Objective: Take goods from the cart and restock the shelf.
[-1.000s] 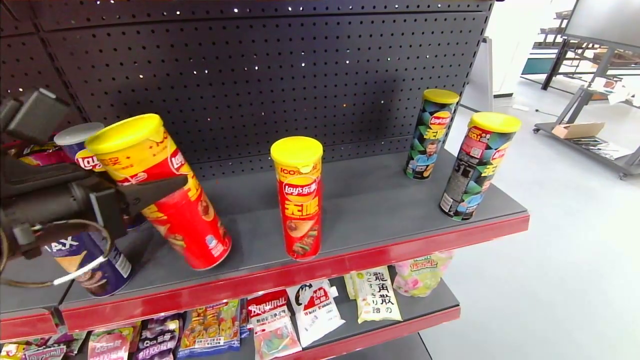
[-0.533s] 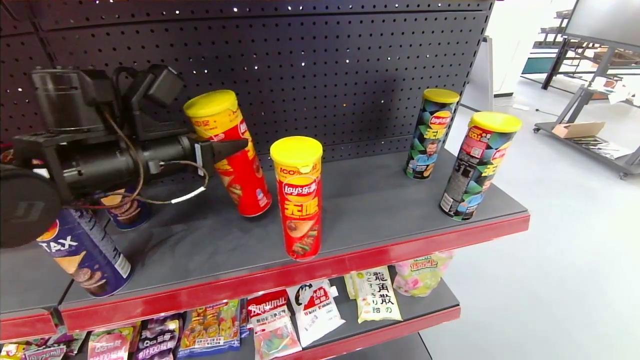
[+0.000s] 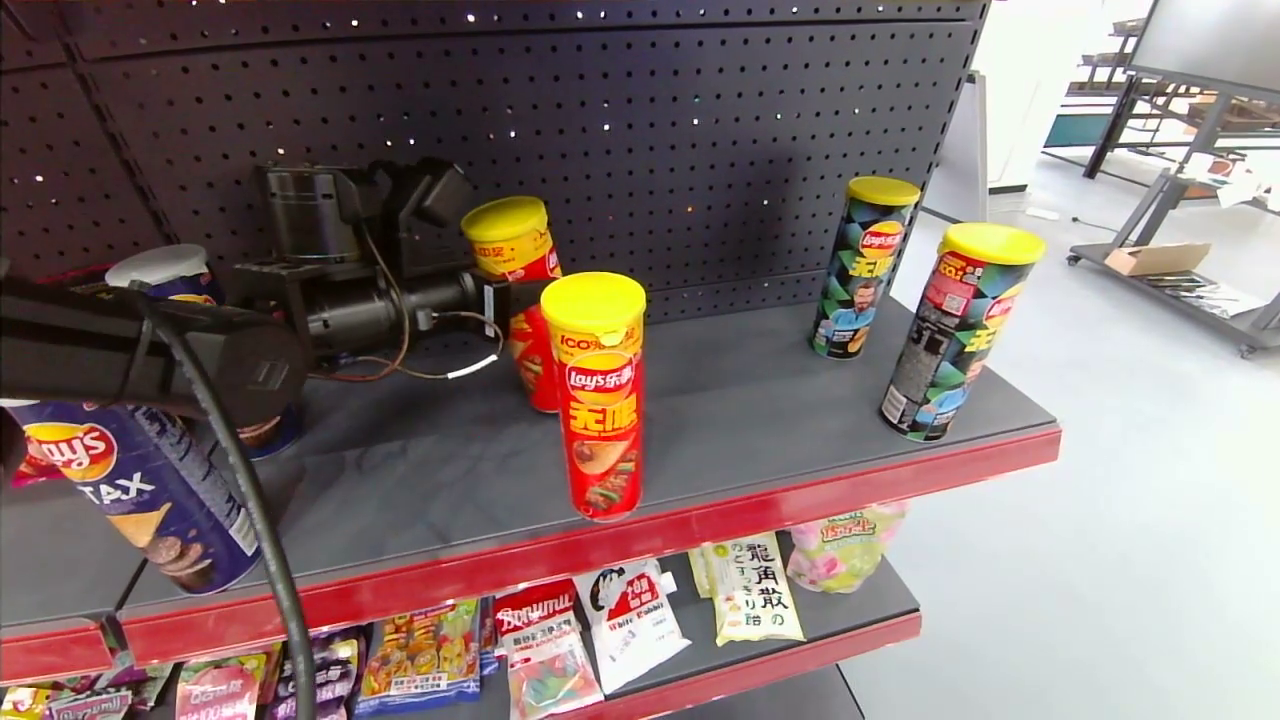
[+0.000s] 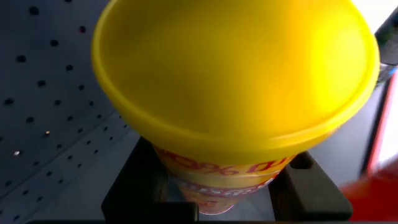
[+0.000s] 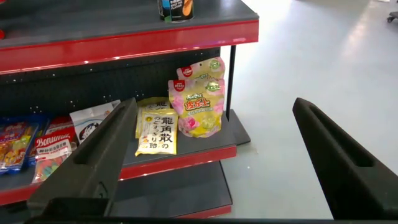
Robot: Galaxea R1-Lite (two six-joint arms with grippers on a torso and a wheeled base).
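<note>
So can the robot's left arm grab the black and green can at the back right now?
Probably not. The left tool is shut on a red can, so it has no free grip. The black and green can also stands well off to the right of it.

Two red cans (image 3: pixel 598 420) are showing, one sitting in the left hand (image 3: pixel 518 300). Two dark cans (image 3: pixel 950 340) and two blue cans (image 3: pixel 150 500) are flanking it.

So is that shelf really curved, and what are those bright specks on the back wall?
Head view: the shelf looks bowed because of the wide lens, likely not truly curved; the specks seem to be light coming through the pegboard holes. Left wrist view: the can looks top-heavy, its yellow lid looming large from sitting close to the camera.
</note>
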